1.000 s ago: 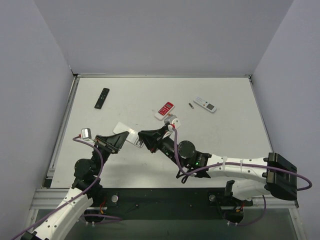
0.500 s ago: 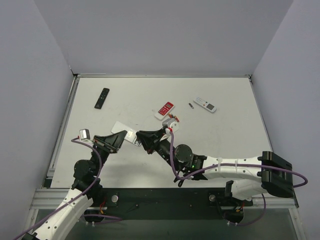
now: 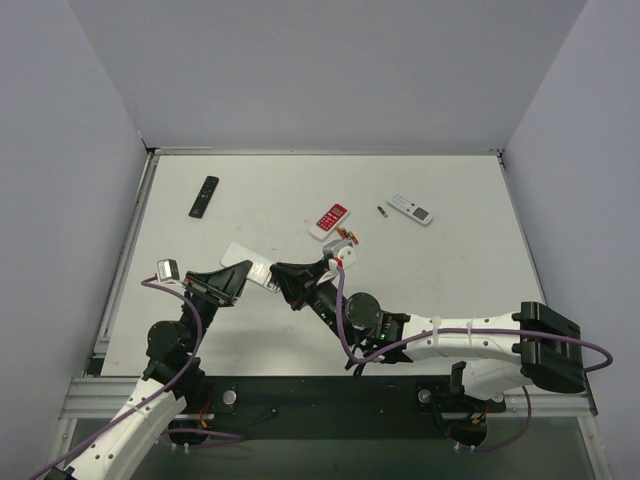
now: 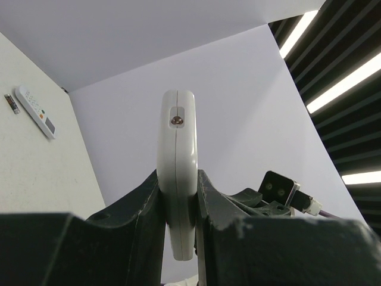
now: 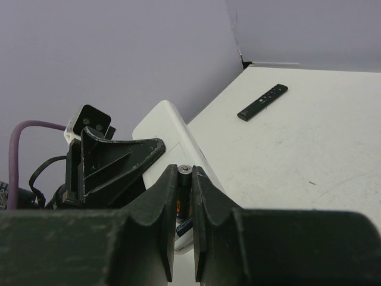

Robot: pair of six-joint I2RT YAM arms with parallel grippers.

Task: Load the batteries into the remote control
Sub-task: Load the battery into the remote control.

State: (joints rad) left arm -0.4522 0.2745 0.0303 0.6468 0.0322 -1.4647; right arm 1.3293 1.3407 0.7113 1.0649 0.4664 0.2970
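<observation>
My left gripper (image 3: 240,274) is shut on the white remote control (image 3: 248,258) and holds it on edge above the table; in the left wrist view the remote (image 4: 177,137) stands between the fingers of the left gripper (image 4: 177,179). My right gripper (image 3: 282,274) is right beside it, shut on a dark and orange battery (image 5: 185,193) at the remote's white back (image 5: 169,134). A second battery (image 5: 191,225) shows just below it, against the remote. Loose batteries lie on the table by the red remote (image 3: 345,236) and further right (image 3: 381,211).
A red-and-white remote (image 3: 329,220) lies mid-table. Another white remote (image 3: 410,208) lies to the right. A slim black remote (image 3: 204,196) lies at the far left. Grey walls close in the table on three sides.
My right arm has shifted only slightly, keeping its gripper close against the held remote and uncovering the batteries by the red remote. The left gripper has barely moved.
</observation>
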